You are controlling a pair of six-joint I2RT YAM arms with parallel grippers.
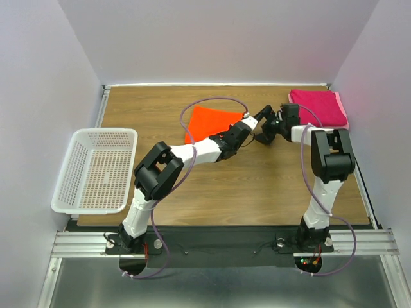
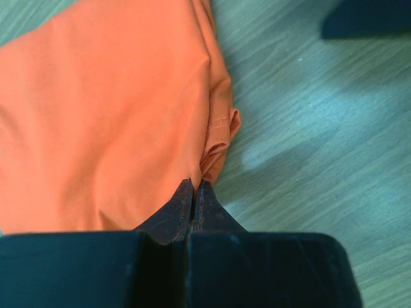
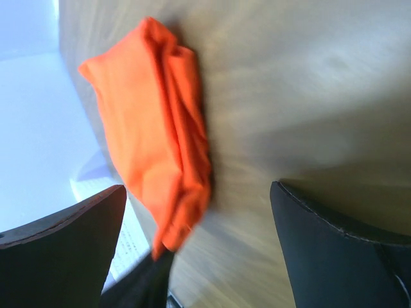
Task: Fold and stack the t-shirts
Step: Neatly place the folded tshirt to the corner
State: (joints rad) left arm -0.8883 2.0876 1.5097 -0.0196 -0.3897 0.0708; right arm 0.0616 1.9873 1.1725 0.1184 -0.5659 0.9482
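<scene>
The orange t-shirt (image 1: 207, 122) lies folded on the wooden table at mid-back; it fills the left wrist view (image 2: 109, 122) and shows in the right wrist view (image 3: 154, 115). My left gripper (image 2: 194, 186) is shut on the shirt's near right edge, where the cloth bunches (image 1: 240, 127). My right gripper (image 1: 264, 128) hovers just right of it, open, fingers wide apart with part of the orange shirt in view between them (image 3: 199, 224). The magenta-pink t-shirt (image 1: 318, 106) lies folded at the back right corner, touched by neither gripper.
A white lattice basket (image 1: 103, 132) stands at the table's left edge. Grey walls close in the back and both sides. The two wrists are close together near the table's middle back.
</scene>
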